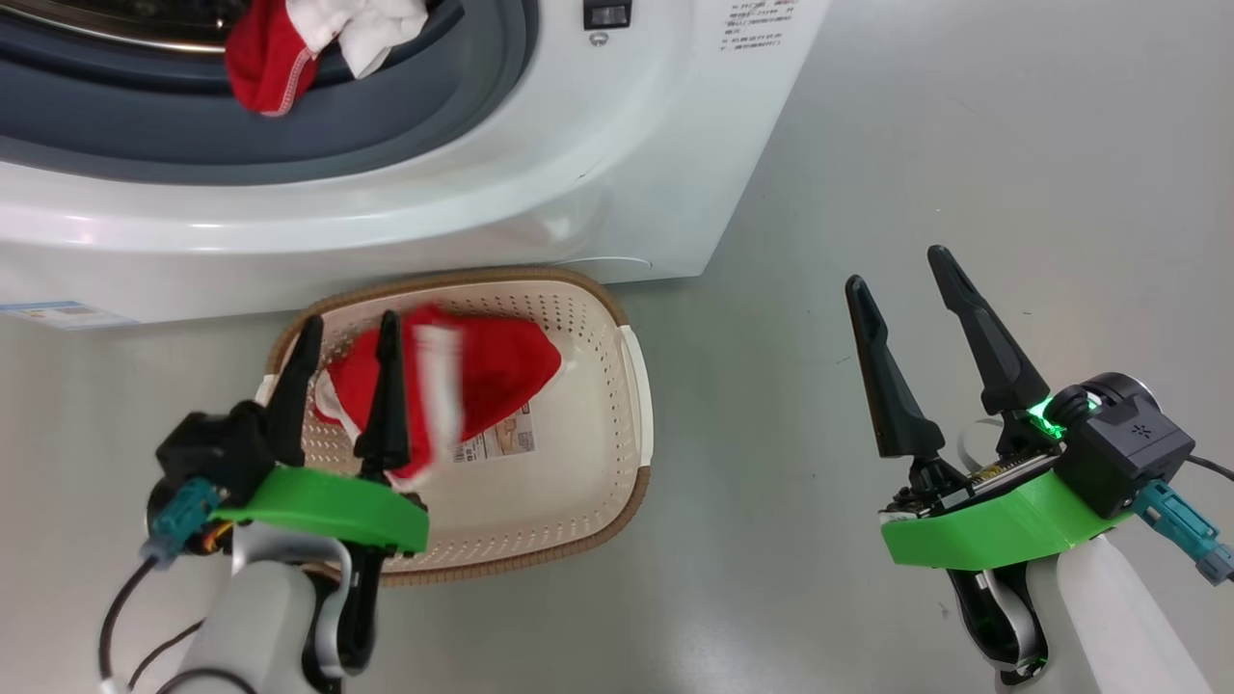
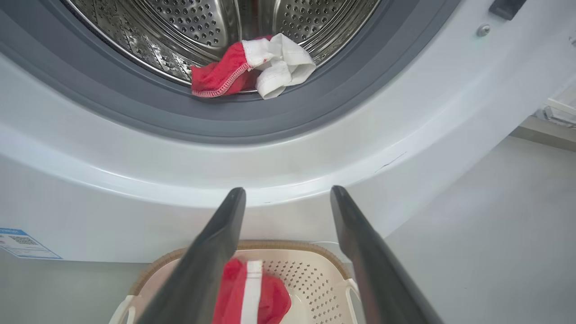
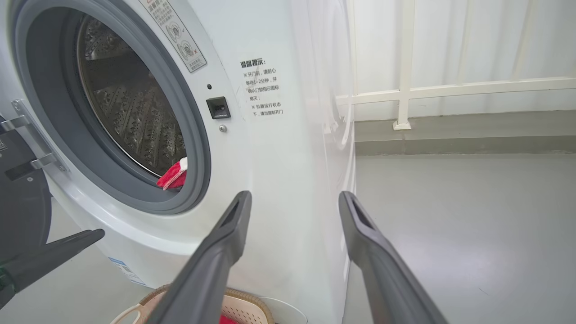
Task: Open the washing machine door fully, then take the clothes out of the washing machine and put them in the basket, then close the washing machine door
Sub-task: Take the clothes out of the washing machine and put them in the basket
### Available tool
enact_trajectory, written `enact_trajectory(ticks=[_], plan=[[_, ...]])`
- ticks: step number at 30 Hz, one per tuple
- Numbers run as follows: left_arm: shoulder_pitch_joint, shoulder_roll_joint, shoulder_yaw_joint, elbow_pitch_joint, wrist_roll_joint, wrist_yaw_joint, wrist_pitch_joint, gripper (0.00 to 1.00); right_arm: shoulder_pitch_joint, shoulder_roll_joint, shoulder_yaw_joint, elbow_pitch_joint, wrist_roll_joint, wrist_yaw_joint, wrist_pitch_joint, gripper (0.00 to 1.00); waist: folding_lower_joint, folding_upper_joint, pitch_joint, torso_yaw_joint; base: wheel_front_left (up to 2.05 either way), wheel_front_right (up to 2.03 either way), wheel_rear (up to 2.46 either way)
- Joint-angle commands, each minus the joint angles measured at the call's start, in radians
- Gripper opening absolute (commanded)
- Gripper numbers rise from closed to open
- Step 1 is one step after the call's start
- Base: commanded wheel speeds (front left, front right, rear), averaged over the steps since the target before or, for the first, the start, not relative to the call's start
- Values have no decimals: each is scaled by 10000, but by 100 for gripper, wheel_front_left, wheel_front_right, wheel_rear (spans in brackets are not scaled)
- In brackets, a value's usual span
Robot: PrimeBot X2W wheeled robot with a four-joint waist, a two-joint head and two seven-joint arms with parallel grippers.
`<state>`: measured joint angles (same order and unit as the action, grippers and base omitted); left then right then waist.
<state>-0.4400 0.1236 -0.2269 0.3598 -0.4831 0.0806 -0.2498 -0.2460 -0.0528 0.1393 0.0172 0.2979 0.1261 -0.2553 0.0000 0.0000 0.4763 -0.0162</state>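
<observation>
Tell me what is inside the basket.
A red garment with white trim is in the basket, over part of the label sticker on its bottom. What lies under the garment is covered; the left gripper hides its left part.

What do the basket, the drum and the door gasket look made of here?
Basket: cream moulded plastic by the look, matte, with punched holes; its brown rim looks woven, perhaps imitation. Drum: bright perforated metal, likely stainless steel, given the mirror-like reflections. Gasket: dull grey, probably rubber, showing no glare.
</observation>
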Motion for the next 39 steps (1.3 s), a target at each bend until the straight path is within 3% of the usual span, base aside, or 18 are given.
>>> enact_trajectory(ticks=[1, 17, 39], plan=[[283, 379, 345, -462, 174, 123, -111, 100, 224, 26, 174, -284, -104, 46, -65, 100, 0, 0, 13, 1, 0, 0, 0], [1578, 675, 430, -3186, 350, 934, 217, 100, 235, 26, 109, -221, -77, 46, -65, 100, 0, 0, -200, 17, 0, 0, 0], [2418, 830, 502, -3396, 275, 1028, 78, 100, 789, 26, -418, -270, -305, 46, -65, 100, 0, 0, -1529, -43, 0, 0, 0]])
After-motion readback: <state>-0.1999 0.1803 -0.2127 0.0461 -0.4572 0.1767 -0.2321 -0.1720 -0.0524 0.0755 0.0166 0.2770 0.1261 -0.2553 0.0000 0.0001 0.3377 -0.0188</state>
